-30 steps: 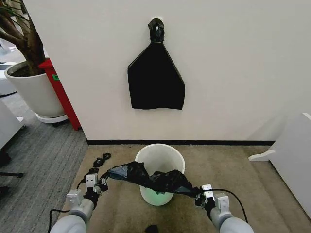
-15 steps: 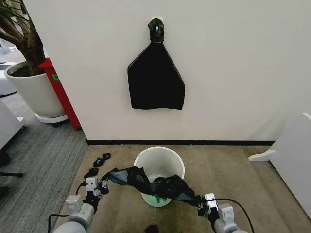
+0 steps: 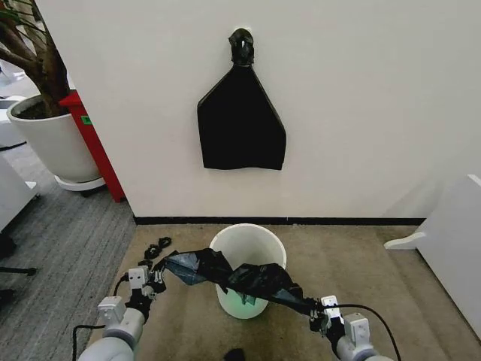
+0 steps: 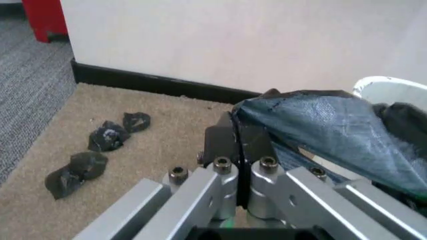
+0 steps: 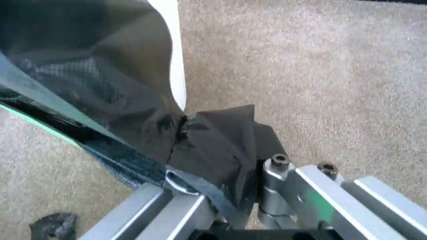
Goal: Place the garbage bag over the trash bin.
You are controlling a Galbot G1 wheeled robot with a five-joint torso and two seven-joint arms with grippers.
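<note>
Beige carpet [image 3: 361,256] runs to a cream wall [image 3: 361,98]. Left jaws [image 3: 154,275] and right jaws [image 3: 314,307] are each clamped on one end of the thin, crinkly, glossy black plastic garbage bag [image 3: 233,274], which spans between them as a bunched band. Below and beyond its middle stands the small round cream-white plastic trash bin [image 3: 248,244]. Risk: the mouth appears unopened, so lowering could drape the bag across the rim, or the film could tear or slip.

Garbage bag [image 3: 234,277] raised slightly over trash bin [image 3: 249,246] rim.
</note>
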